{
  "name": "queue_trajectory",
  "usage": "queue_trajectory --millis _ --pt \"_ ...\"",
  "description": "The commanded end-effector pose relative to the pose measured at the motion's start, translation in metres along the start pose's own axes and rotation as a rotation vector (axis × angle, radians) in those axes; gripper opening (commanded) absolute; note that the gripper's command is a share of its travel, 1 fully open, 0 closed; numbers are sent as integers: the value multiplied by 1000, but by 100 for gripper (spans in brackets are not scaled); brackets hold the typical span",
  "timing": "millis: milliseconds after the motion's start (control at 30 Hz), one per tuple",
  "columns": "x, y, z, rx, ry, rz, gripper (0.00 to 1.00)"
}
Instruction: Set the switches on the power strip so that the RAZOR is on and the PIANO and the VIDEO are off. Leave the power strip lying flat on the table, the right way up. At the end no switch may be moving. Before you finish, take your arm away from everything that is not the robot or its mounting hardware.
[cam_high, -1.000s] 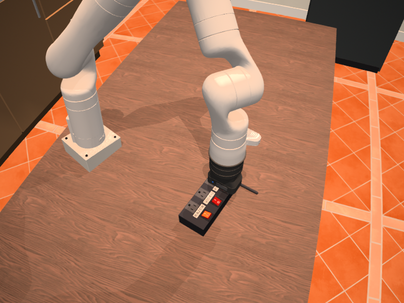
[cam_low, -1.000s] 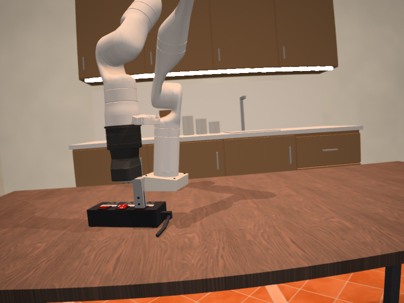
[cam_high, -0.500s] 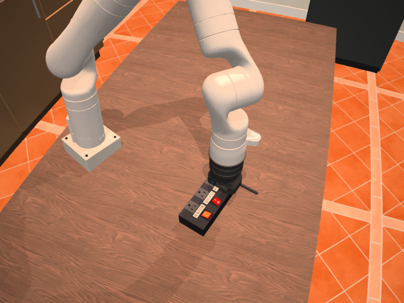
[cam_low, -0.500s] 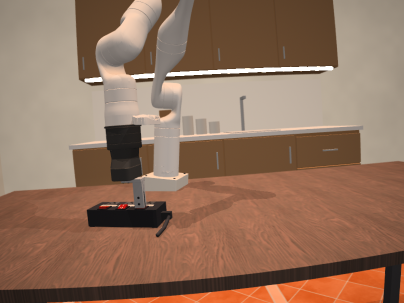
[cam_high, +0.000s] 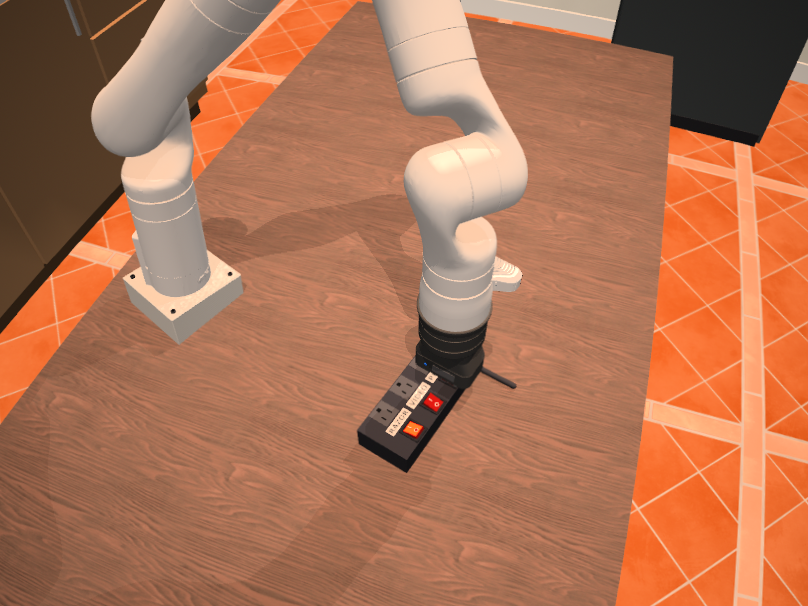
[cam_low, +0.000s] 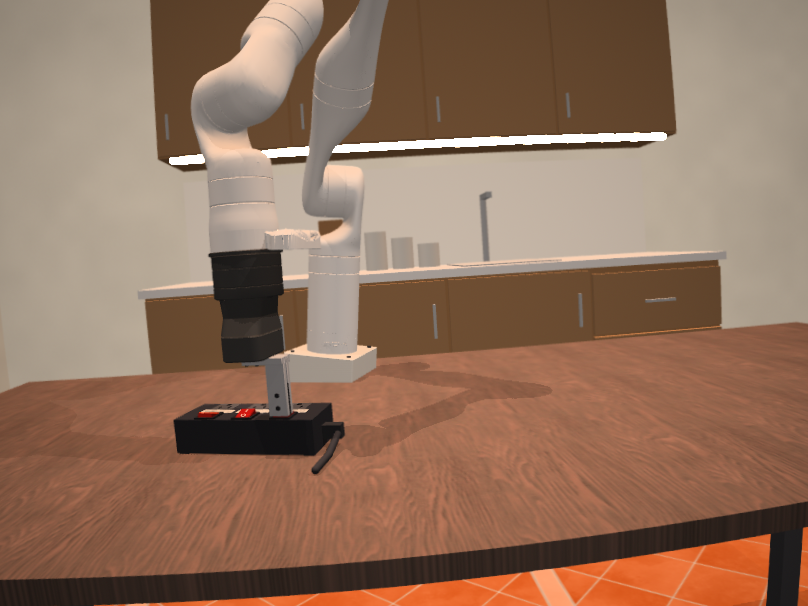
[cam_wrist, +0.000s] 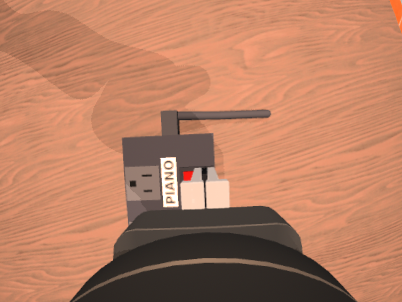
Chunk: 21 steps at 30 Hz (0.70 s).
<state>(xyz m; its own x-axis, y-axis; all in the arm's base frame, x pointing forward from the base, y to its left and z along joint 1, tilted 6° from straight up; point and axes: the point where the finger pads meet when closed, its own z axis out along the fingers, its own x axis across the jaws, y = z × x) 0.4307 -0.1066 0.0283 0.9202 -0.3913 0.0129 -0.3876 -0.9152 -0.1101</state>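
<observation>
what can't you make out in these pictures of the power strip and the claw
- PIANO switch: mostly covered by the shut claw in the wrist view, by the wrist in the top view; its position is unreadable.
- VIDEO label: too small to read, top view.
- Power strip labels: edge-on, exterior view.

Black power strip lies flat, upright, near the worktop's middle; RAZOR switch glows orange.

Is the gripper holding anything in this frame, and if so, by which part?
Nothing is held. The gripper is shut with its pale fingers together, tips down on the red PIANO switch of the black power strip.
</observation>
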Motion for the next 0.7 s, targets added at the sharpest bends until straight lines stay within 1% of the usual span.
queue_trajectory --millis 0,133,333,400,667 --pt "0 0 1 -1 -1 0 0" --pt "0 0 0 -1 -1 0 0" --pt "0 0 -13 -1 -1 0 0" --pt "0 0 -13 -1 -1 0 0" --pt "0 0 -34 -1 -1 0 0"
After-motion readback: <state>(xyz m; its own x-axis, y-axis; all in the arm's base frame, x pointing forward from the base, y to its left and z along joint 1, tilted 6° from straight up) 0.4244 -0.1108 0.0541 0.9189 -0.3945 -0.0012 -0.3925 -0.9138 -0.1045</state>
